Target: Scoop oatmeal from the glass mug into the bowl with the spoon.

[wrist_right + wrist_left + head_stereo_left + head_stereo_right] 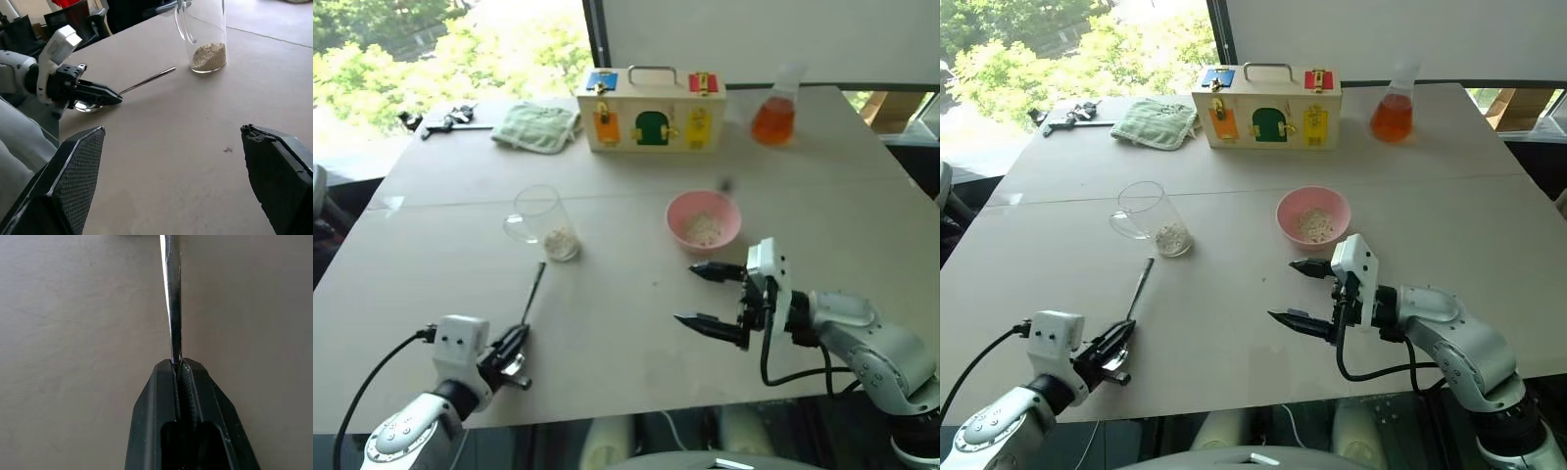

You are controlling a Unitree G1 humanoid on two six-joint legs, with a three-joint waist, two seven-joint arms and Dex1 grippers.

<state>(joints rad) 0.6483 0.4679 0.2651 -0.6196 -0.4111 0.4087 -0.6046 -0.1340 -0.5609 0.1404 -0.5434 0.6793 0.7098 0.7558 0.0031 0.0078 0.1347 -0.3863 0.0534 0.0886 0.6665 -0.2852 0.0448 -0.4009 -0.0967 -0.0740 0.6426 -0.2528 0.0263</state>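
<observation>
Glass mug [540, 221] left of bowl [703, 219]; spoon [530, 294] before mug.

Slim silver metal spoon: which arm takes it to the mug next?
Right. The left gripper is shut on the bowl end of the slim silver metal spoon, which lies near the clear glass mug. The right gripper hangs open, empty.

A: The spoon [172, 298] runs off the picture's edge beyond the left gripper [180, 366], so its far end is cut off.

B: And the glass mug [204, 34] loses its rim above the oatmeal [209, 55].
</observation>
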